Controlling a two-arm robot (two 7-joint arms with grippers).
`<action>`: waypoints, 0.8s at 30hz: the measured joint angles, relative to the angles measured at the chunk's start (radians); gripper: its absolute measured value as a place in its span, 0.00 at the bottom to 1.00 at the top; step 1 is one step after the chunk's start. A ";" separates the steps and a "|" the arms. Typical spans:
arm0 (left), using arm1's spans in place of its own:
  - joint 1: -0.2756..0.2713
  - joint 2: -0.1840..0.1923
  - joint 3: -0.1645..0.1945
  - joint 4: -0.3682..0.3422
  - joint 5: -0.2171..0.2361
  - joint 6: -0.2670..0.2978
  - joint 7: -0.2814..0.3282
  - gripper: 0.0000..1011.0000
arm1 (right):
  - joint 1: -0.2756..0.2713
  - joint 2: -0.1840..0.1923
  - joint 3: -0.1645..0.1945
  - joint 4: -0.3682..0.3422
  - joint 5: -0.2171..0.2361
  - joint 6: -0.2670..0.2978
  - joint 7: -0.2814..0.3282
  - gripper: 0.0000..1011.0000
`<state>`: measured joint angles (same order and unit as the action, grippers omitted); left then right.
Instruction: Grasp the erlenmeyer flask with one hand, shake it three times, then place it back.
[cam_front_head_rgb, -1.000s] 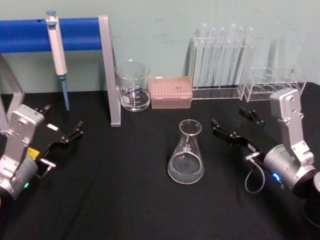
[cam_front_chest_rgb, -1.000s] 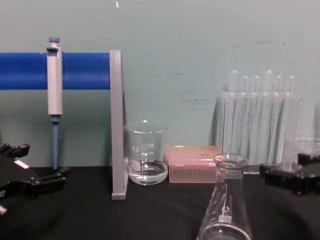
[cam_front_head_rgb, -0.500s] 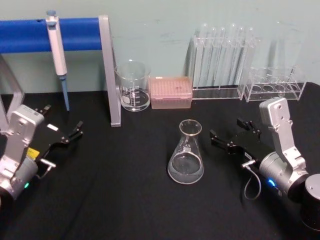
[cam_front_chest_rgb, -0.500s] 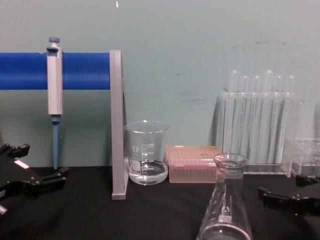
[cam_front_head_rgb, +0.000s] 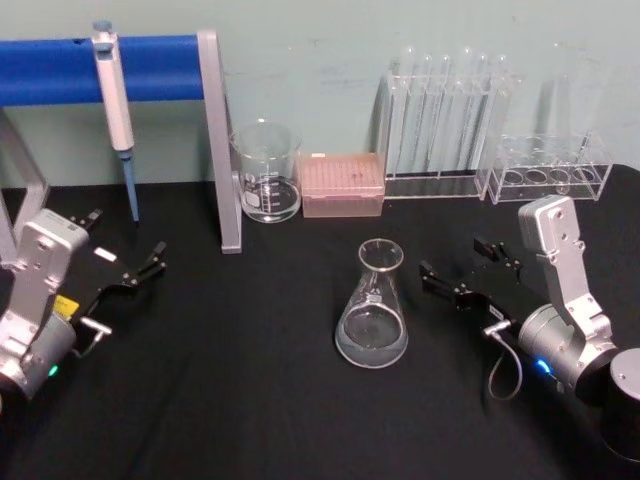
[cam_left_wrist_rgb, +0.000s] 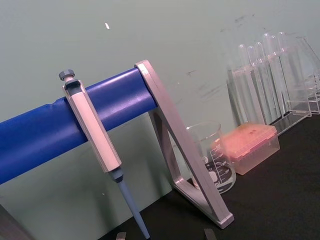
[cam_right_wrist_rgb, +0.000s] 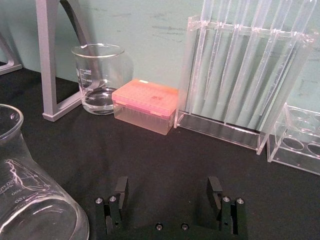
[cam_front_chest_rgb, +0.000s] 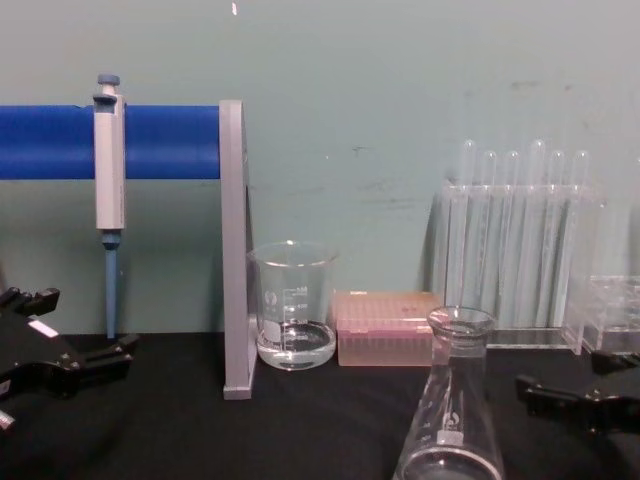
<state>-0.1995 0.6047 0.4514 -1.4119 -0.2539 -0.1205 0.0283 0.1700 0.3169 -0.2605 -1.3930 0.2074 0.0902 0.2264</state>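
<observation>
— Where do we see the erlenmeyer flask (cam_front_head_rgb: 373, 310)?

— Upright near the middle of the black table (cam_front_head_rgb: 250, 400), with bare cloth in front and to its left.

— And the right gripper (cam_front_head_rgb: 468, 270)?

— Just beside the flask on its right, fingers spread, not touching it.

— The left gripper (cam_front_head_rgb: 125, 255)?

— Near the table's left edge, fingers also spread apart. The beaker (cam_front_head_rgb: 266, 172) and pink tip box (cam_front_head_rgb: 342, 184) line the far edge.

Pipette (cam_left_wrist_rgb: 92, 131): I see it hanging on the blue bar (cam_left_wrist_rgb: 60, 125).
Beaker (cam_left_wrist_rgb: 212, 157): at the pipette's 4 o'clock, beside the pink tip box (cam_left_wrist_rgb: 250, 147).
</observation>
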 joint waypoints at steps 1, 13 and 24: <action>0.000 0.000 0.000 0.000 0.000 0.000 0.000 0.99 | 0.000 0.000 0.000 0.000 0.000 0.000 0.000 0.99; 0.000 0.000 0.000 0.000 0.000 0.000 0.000 0.99 | 0.000 0.001 -0.001 -0.001 0.002 -0.001 0.000 0.99; 0.000 0.000 0.000 0.000 0.000 0.000 0.000 0.99 | 0.000 0.001 -0.001 -0.002 0.004 -0.001 0.000 0.99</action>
<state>-0.1995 0.6047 0.4513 -1.4120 -0.2539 -0.1205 0.0283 0.1701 0.3179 -0.2611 -1.3946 0.2109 0.0893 0.2265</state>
